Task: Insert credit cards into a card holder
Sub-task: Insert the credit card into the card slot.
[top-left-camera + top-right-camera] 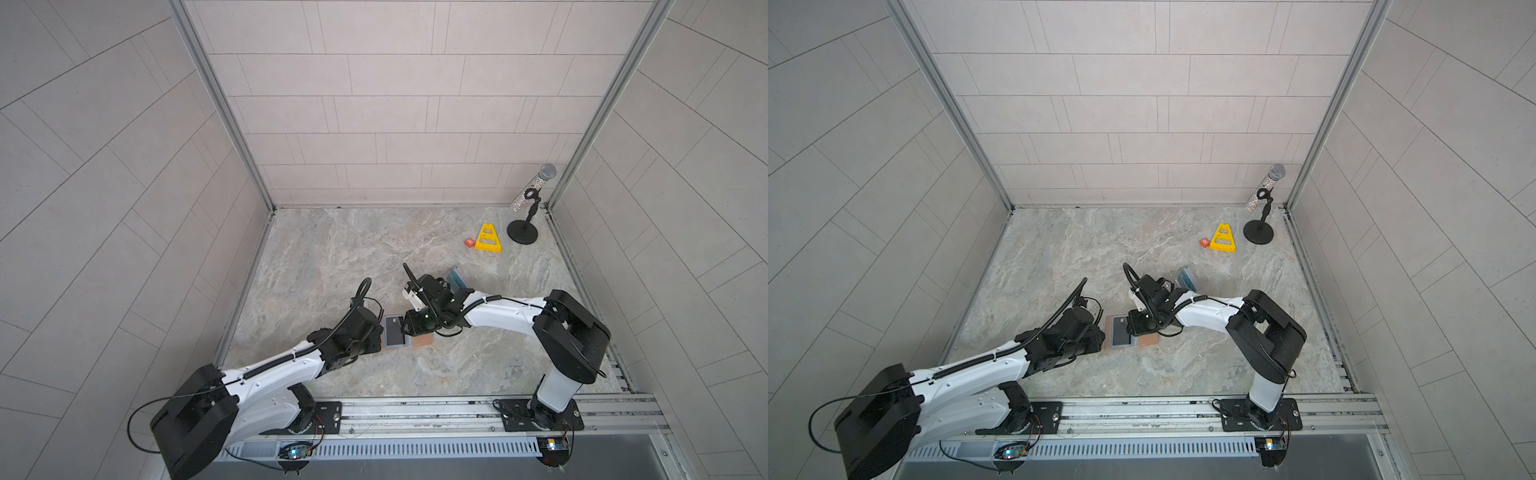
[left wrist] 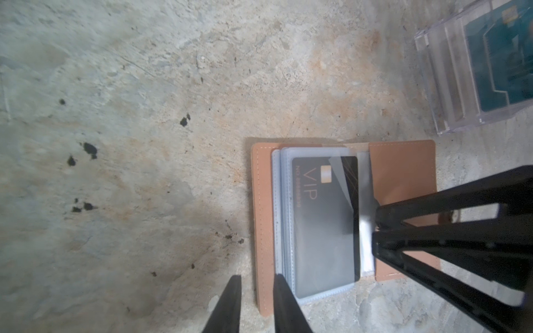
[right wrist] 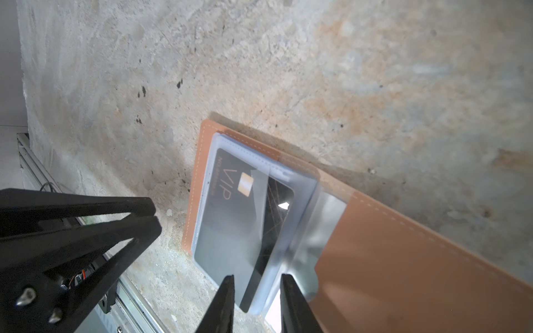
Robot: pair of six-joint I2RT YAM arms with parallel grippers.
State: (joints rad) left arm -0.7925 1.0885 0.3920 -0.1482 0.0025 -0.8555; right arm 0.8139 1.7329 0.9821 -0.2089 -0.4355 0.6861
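A microphone [image 1: 541, 181] on a black stand [image 1: 522, 232] stood at the far right corner of the bench [image 1: 353, 257]. Left of it lay a yellow triangular frame [image 1: 488, 239] and an orange block [image 1: 470, 242]. A clear box [image 2: 444, 75] sat nearer.

Top views: side by side, high above the rail [image 1: 415, 409] my arms stand on, looking down and toward the back wall [image 1: 395, 104]; far off, both take in the whole table [image 1: 374, 257].
Left wrist view: on my left arm, close over the table, looking out past my left gripper [image 2: 257, 276].
Right wrist view: on my right arm, even nearer, looking out past my right gripper [image 3: 257, 276].
Wrist views share: the open card holder [image 2: 403, 173] with its dark grey card [image 2: 323, 225], seen from opposite sides; each also catches my other gripper.
All four share: the card holder, tiny from above.
Left wrist and top views share: the clear box [image 2: 450, 72].
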